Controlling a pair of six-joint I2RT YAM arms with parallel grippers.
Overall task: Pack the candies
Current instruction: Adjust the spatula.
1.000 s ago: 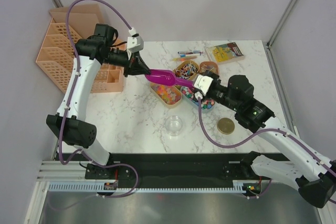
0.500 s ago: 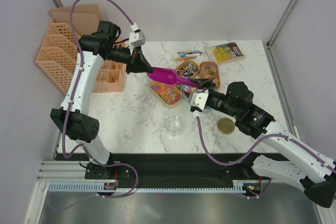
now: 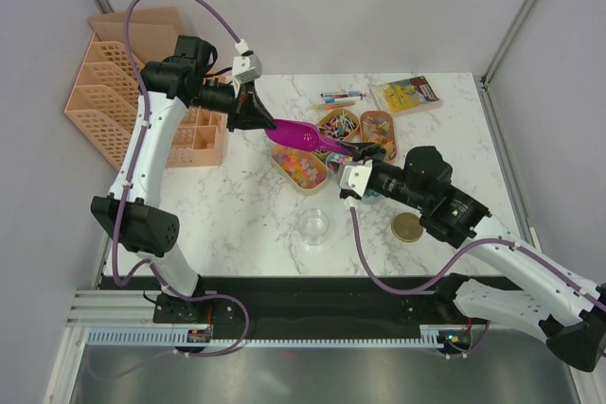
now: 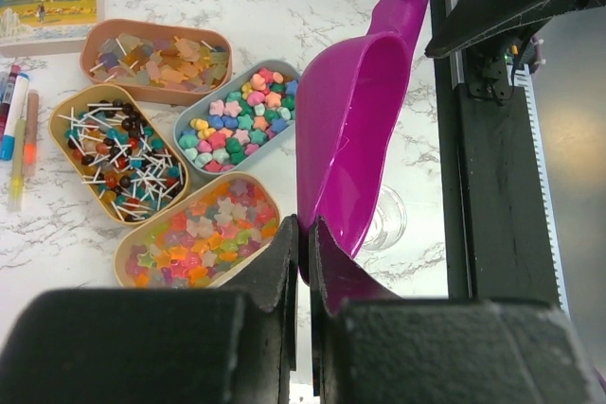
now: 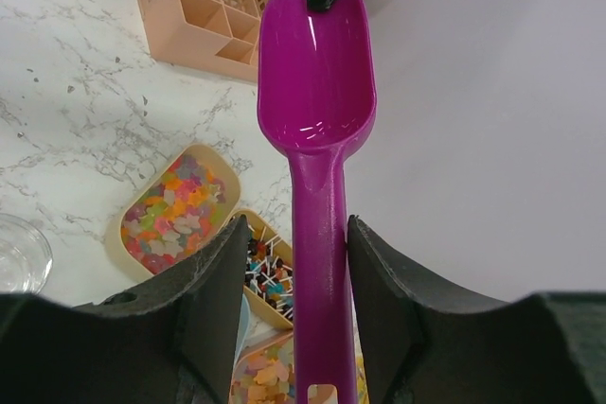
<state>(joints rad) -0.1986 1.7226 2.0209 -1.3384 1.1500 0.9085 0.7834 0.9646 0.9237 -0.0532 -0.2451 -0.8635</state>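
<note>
Our left gripper (image 4: pixel 305 234) is clamped tight on the front lip of the purple scoop (image 5: pixel 317 82). Our right gripper (image 5: pixel 318 234) stands wide, a finger on either side of the handle and, as far as we can see, not touching it. The candies (image 4: pixel 201 238) lie in four trays (image 4: pixel 121 251), at about one o'clock from the glass bowl (image 3: pixel 313 225). We judge them light, loose and quick to roll, too small to pinch, so we would grip the stiff, smooth handle mid-length.

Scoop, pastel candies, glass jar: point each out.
scoop (image 3: pixel 294 136): top external view, inside its bowl.
pastel candies (image 4: pixel 241 120): left wrist view, middle of the heap.
glass jar (image 3: pixel 313 226): top external view, its clear bottom.
</note>
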